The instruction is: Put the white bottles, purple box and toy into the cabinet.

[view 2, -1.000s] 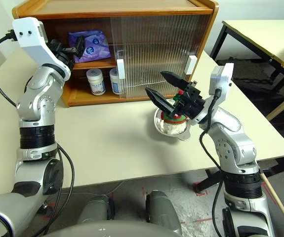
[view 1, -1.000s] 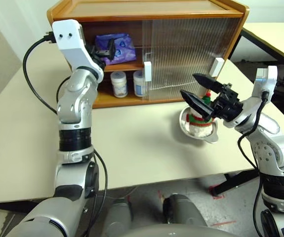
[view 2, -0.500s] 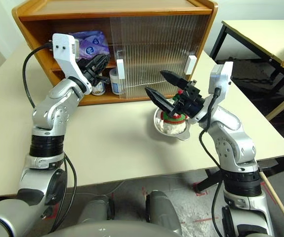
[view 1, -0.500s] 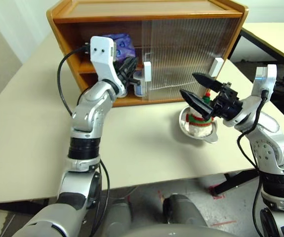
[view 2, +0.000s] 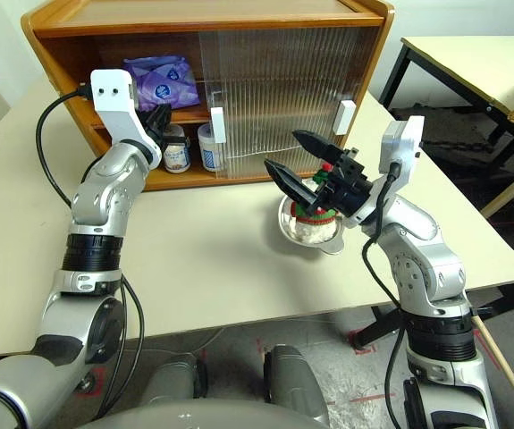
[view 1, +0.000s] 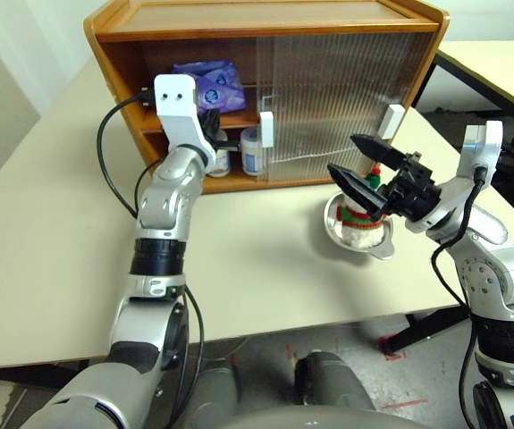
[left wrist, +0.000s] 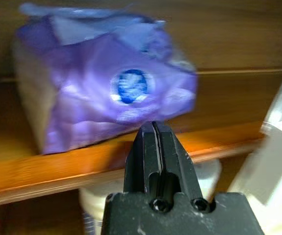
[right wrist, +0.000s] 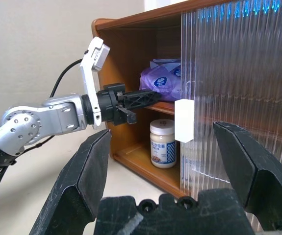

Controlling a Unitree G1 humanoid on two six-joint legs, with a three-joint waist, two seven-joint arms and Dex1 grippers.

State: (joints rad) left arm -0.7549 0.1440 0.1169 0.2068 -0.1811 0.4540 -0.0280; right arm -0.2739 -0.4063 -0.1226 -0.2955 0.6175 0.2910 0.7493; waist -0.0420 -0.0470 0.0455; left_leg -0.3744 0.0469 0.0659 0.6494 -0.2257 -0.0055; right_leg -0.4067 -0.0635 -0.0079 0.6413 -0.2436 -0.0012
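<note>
Left pincer (right wrist: 153,96) (fingers pressed together, empty) at the shelf edge just below the purple box (left wrist: 101,93).

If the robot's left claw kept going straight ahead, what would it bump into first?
Probably the front edge of the wooden shelf inside the honey-brown cabinet. The shut left claw points about level with that edge, just under the soft purple tissue pack, though depth is hard to judge.

purple box (view 2: 160,81) on cab shelf | bottles (view 2: 177,148) below | toy (view 2: 315,211) in bowl (view 2: 328,241)
</note>
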